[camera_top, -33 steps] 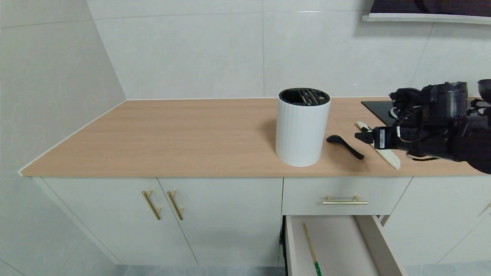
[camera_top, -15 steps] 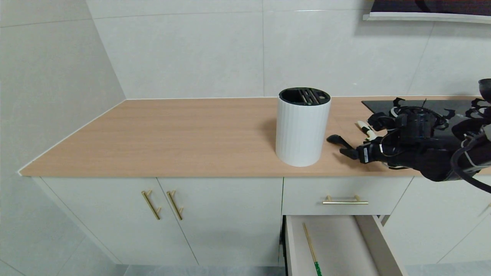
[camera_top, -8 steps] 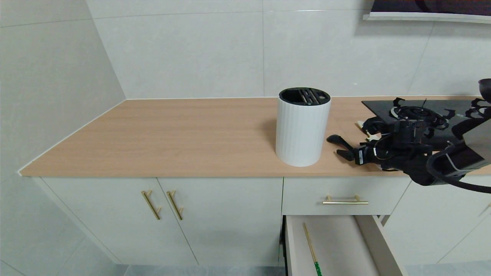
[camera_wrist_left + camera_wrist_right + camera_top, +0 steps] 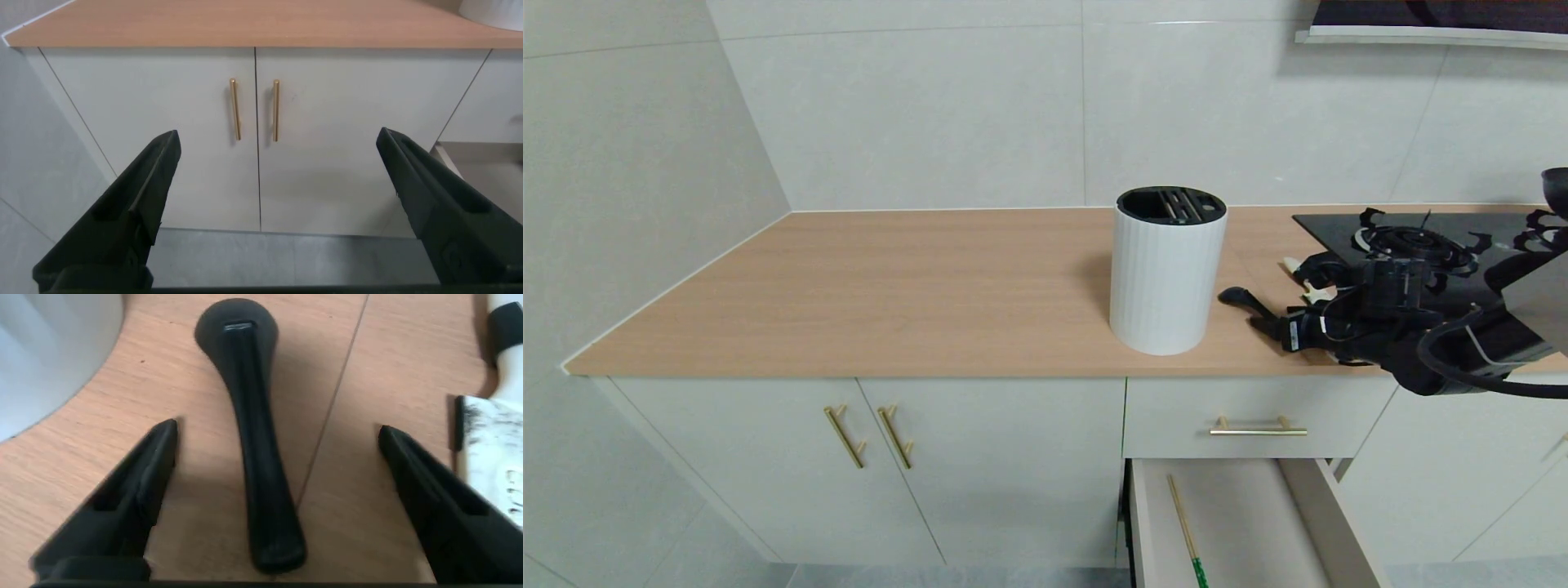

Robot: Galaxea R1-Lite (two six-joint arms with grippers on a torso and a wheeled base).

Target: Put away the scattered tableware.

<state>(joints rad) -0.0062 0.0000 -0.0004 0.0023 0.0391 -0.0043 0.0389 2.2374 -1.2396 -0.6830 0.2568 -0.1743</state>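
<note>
A black spoon [image 4: 1238, 299] lies flat on the wooden counter [image 4: 915, 286], just right of a white ribbed utensil holder [image 4: 1166, 278] with a black slotted top. My right gripper [image 4: 1264, 325] is low over the counter at the spoon's handle end. In the right wrist view the spoon [image 4: 250, 465] runs lengthwise between the open fingers [image 4: 122, 514] of the right gripper [image 4: 275, 434], not touching either one. A white utensil with a black band [image 4: 494, 433] lies beside it. My left gripper [image 4: 275, 137] hangs open and empty in front of the lower cupboard doors.
A black gas hob [image 4: 1421, 237] sits at the counter's right end. Below the counter a drawer [image 4: 1307, 506] stands pulled out, with green-tipped chopsticks [image 4: 1186, 531] inside. Cupboard doors with gold handles [image 4: 253, 110] face the left arm.
The right arm came down from above the white utensil to counter height and shifted left, bringing its open fingers around the black spoon's handle. Over the last half second it barely moved.
</note>
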